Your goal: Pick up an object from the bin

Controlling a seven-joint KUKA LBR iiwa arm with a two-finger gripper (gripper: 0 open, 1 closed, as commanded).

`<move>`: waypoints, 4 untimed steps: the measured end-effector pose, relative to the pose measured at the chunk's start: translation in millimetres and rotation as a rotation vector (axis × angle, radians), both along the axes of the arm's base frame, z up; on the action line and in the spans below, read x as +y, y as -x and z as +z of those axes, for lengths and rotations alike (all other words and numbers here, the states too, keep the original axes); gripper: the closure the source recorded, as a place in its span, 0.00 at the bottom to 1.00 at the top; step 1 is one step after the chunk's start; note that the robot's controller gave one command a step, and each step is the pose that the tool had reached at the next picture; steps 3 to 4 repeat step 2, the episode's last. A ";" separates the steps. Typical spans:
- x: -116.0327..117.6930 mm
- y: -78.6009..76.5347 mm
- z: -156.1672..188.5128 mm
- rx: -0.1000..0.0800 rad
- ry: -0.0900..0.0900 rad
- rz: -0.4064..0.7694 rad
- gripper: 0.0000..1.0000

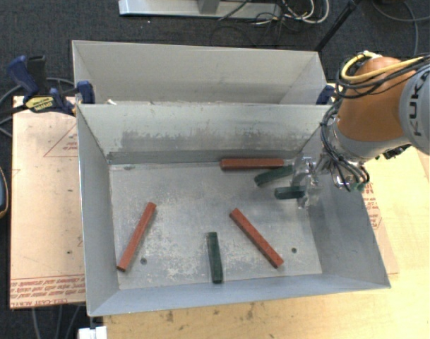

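My gripper (306, 183) hangs low over the right side of the bin, close to the right wall. A dark green stick (272, 177) pokes out leftward from it, slightly tilted, and a shorter dark green piece (289, 193) shows just below. I cannot tell whether either is held. Just left of the gripper, along the foot of the back wall, lies a red-brown stick (251, 164). Lower down, another red stick (256, 238) lies diagonally on the floor, apart from the gripper.
A dark green stick (214, 257) lies upright near the front wall at the middle. A red stick (136, 236) lies aslant at the front left. The arm with its orange cover and cables reaches in over the right rim.
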State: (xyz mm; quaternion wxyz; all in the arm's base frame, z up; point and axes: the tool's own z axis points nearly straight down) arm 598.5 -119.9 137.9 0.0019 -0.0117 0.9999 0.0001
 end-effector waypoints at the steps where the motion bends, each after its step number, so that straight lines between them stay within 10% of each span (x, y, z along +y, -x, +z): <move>1: 0.1 -1.8 41.2 -0.004 0.001 0.000 1.00; 4: 0.2 -3.0 56.9 -0.002 0.001 0.000 1.00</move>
